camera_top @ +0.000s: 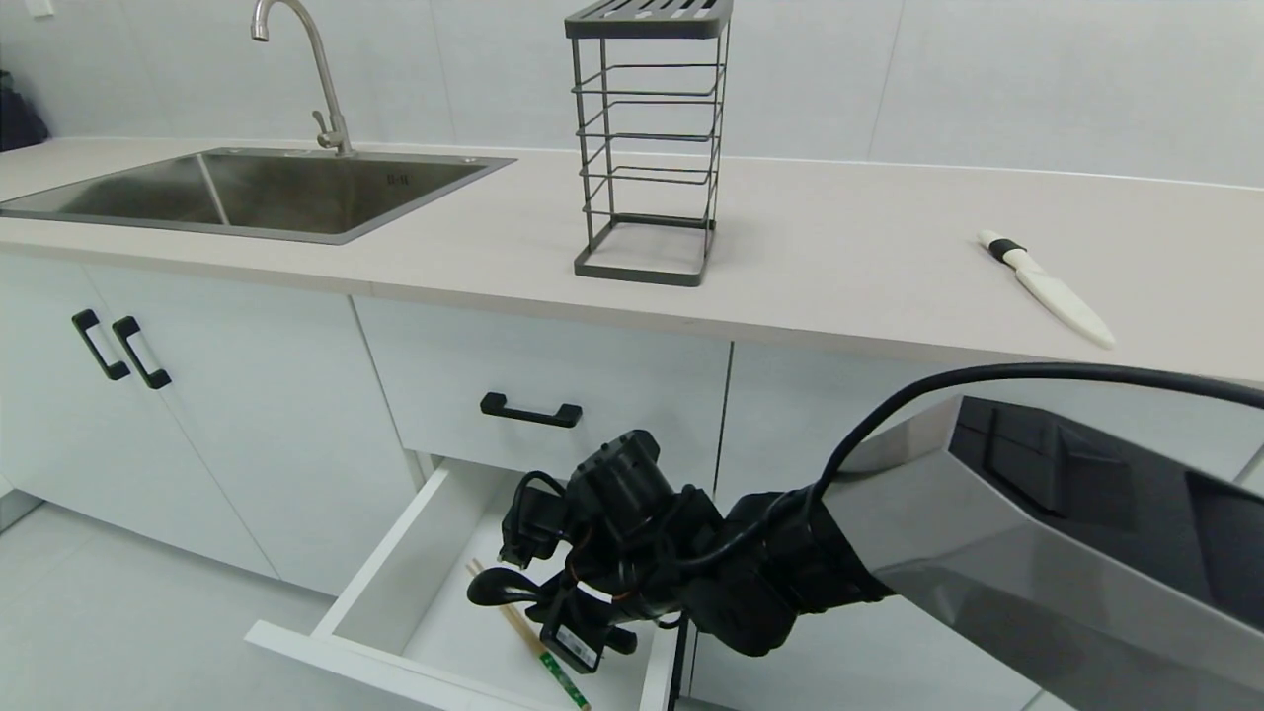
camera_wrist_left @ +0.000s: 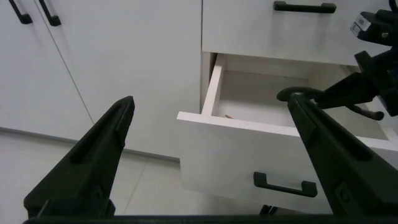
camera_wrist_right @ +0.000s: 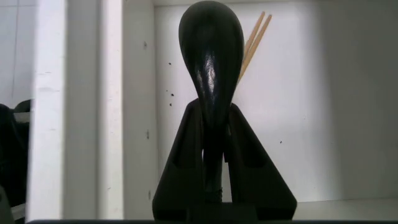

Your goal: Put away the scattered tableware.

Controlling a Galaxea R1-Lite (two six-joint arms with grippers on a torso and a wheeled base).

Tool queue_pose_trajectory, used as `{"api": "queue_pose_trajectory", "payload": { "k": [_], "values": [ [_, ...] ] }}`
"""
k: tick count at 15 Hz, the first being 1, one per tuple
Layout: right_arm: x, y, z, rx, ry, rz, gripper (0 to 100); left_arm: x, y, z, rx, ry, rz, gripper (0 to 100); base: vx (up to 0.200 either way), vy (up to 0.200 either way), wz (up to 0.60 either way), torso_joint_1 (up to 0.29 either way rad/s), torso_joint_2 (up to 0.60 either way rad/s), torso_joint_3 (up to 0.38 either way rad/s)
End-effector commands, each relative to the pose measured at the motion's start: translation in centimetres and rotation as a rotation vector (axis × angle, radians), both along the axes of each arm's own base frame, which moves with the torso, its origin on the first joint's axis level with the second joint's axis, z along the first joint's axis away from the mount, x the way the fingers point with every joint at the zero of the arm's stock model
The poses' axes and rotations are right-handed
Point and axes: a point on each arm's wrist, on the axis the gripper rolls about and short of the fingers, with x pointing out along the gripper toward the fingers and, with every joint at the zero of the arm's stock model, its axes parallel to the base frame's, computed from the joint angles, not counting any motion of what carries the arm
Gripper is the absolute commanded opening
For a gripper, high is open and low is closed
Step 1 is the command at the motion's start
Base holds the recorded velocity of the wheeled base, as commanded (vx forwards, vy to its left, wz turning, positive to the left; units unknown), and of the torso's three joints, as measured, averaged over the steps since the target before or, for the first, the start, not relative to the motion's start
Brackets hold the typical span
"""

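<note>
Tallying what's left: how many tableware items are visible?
3: a black spoon in the right gripper over the open white drawer, a wooden chopstick pair inside it, a white knife on the beige countertop. That gripper may hide others.

The spoon (camera_wrist_right: 210,62) handle hides between the jaws; chopsticks (camera_wrist_right: 255,38) partly behind its bowl.
</note>
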Motion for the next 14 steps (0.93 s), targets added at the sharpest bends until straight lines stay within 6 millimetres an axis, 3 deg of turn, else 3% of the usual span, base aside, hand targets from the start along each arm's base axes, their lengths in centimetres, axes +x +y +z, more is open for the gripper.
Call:
{"api": "queue_pose_trajectory", "payload": {
  "k": [1, 7, 14],
  "values": [
    [0.8, 0.0, -1.6, -0.022, 0.010, -0.017, 0, 0.0, 0.0, 0.0, 0.001, 0.001, 0.000, 100, 0.000, 0.000, 0.00, 0.000, 0.00, 0.000],
    [2.5, 0.9, -4.2, -0.027, 0.012, -0.040, 0, 0.0, 0.0, 0.0, 0.000, 0.001, 0.000, 100, 0.000, 0.000, 0.00, 0.000, 0.00, 0.000],
    [3.0, 1.2, -5.8, -0.031, 0.043, -0.067, 0, 0.0, 0.0, 0.0, 0.000, 0.001, 0.000, 100, 0.000, 0.000, 0.00, 0.000, 0.00, 0.000]
  ]
}}
